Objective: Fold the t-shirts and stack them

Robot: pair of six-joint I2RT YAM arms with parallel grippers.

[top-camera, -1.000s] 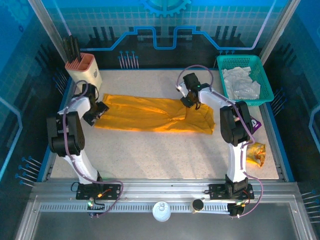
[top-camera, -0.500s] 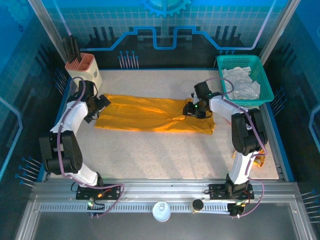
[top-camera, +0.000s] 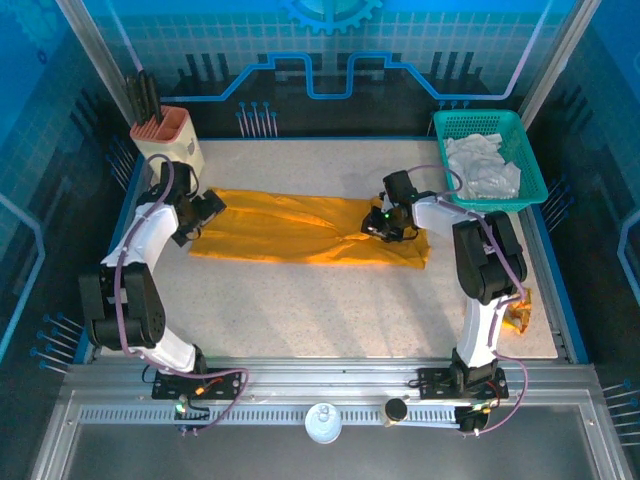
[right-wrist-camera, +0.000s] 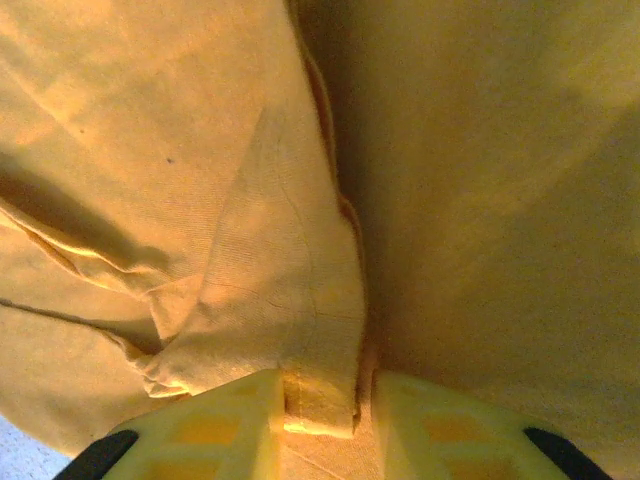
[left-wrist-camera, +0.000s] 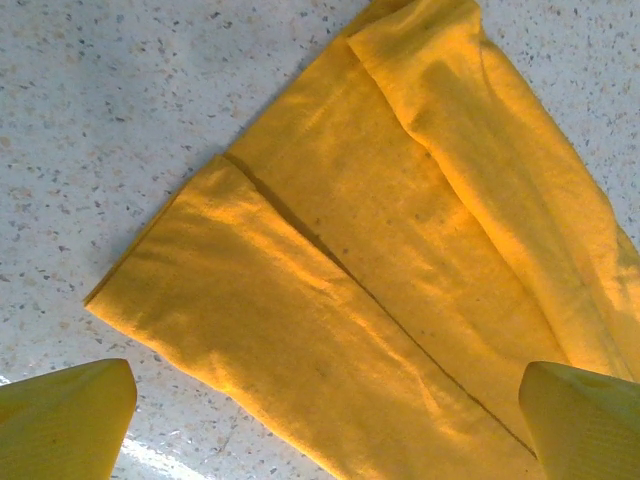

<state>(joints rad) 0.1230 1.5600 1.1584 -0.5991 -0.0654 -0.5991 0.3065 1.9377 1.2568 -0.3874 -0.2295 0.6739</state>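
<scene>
A mustard-orange t-shirt (top-camera: 300, 232) lies folded lengthwise across the middle of the table. My left gripper (top-camera: 205, 210) hovers over its left end. In the left wrist view this gripper (left-wrist-camera: 325, 430) is wide open, both fingertips (left-wrist-camera: 70, 420) apart above the shirt's layered corner (left-wrist-camera: 330, 300). My right gripper (top-camera: 386, 222) sits low on the shirt's right part. The right wrist view shows this gripper (right-wrist-camera: 320, 410) partly open around a raised fold of the orange cloth (right-wrist-camera: 300, 300). A pale white-grey t-shirt (top-camera: 482, 166) lies crumpled in the teal basket (top-camera: 440, 128).
A beige holder (top-camera: 170, 142) with dark tools stands at the back left, close to my left arm. A yellow snack packet (top-camera: 518, 314) lies by the right edge behind my right arm. Bare speckled tabletop (top-camera: 320, 310) stretches in front of the shirt.
My right gripper came down from the shirt's far edge onto its right part and stayed partly open, with a fold between its fingers. My left gripper opened wider and shifted slightly at the left end.
</scene>
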